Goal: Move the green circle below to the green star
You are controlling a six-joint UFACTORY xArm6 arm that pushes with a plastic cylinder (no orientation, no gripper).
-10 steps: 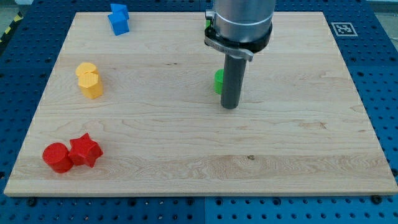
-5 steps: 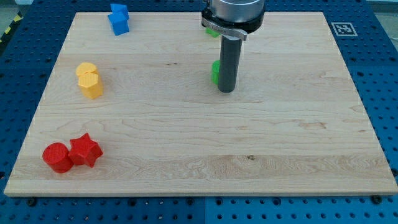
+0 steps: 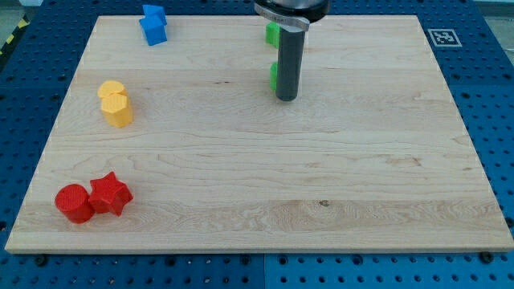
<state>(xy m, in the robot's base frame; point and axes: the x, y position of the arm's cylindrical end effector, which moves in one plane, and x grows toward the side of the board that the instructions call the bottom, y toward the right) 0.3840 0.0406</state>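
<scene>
Our tip sat touching the green circle, just below-right of it; rod only, no jaws to open or close. The green star lay straight toward the view's top, mostly hidden, so push went upward.

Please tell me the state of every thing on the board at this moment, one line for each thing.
my tip: on the board, against the lower green block's near side.
lower green block: mostly hidden by the rod, shape unclear.
upper green block: near the view's top, partly hidden, shape unclear.
blue blocks: two, touching.
yellow blocks: two, touching.
red circle: touching the red star.
</scene>
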